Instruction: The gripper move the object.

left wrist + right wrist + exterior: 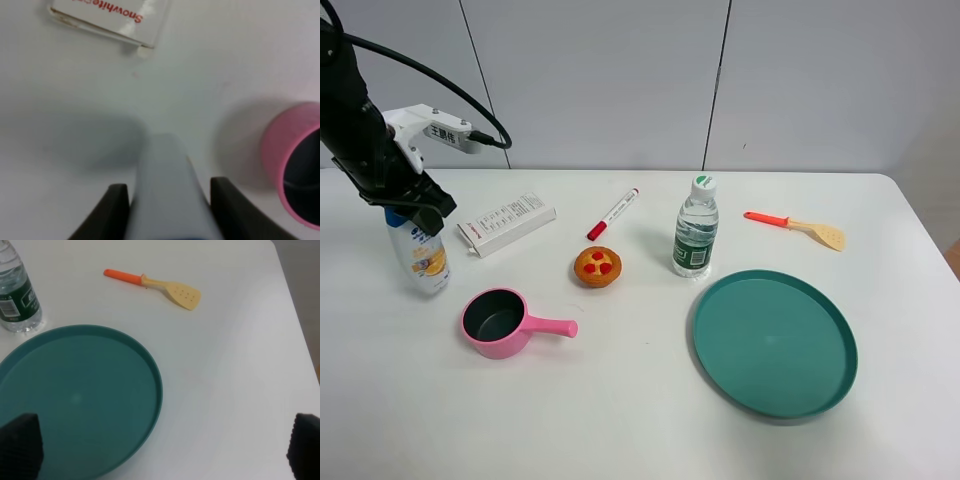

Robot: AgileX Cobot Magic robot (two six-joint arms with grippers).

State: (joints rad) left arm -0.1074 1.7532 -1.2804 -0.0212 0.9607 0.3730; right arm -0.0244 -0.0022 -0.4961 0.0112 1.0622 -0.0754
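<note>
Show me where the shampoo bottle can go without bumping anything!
For the shampoo bottle, bare table runs along the front, between the pink pot and green plate. The plate itself holds nothing. The middle is crowded: box, marker, tart and water bottle sit close.

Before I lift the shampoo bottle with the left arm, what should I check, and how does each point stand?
1. The shampoo bottle sits between the left gripper fingers: ok, one finger on each side.
2. The bottle is roughly upright: ok.
3. The grip is tight enough to lift: cannot tell.
4. The pink pot stands apart from the bottle: ok.
5. The white box lies apart from the bottle: ok.
6. The right gripper is out of the way: ok, open, over by the green plate.
</note>
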